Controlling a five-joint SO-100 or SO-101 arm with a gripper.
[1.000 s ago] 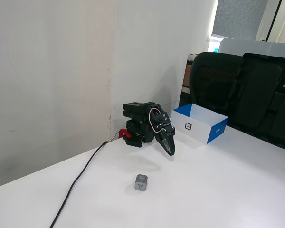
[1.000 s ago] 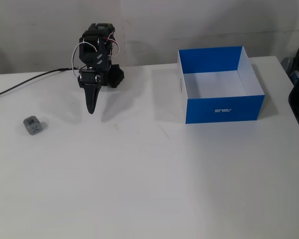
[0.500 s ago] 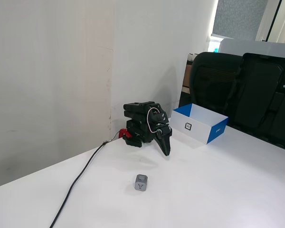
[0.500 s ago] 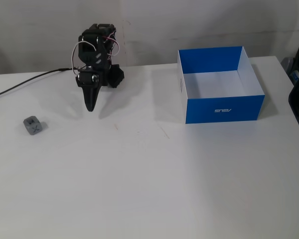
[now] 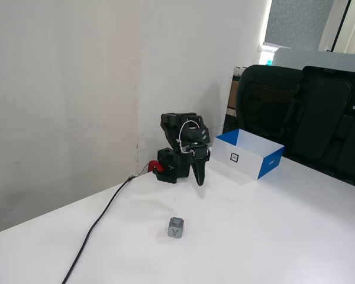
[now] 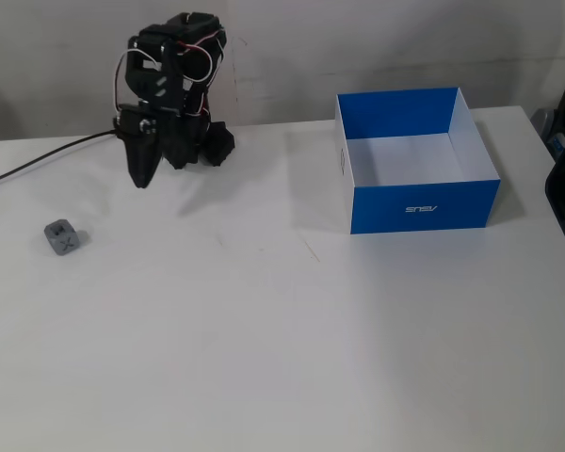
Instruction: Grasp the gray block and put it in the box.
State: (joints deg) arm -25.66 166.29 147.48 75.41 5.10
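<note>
The gray block (image 5: 176, 227) (image 6: 63, 236) lies alone on the white table, a small cube with a dark mark on its faces. The box (image 5: 249, 153) (image 6: 416, 159) is blue and white outside and inside, open-topped and with nothing in it; it stands on the table well to the right of the arm in both fixed views. My gripper (image 5: 200, 181) (image 6: 139, 179) hangs shut from the folded black arm, tip pointing down above the table. It holds nothing and is apart from the block, which lies nearer the camera and to its left in a fixed view.
A black cable (image 5: 100, 222) (image 6: 38, 164) runs from the arm's base across the table. A wall stands close behind the arm. Black office chairs (image 5: 305, 112) stand behind the box.
The arm has risen and swung toward the block's side, carrying the shut gripper leftward in both fixed views. Block and box have not moved.
</note>
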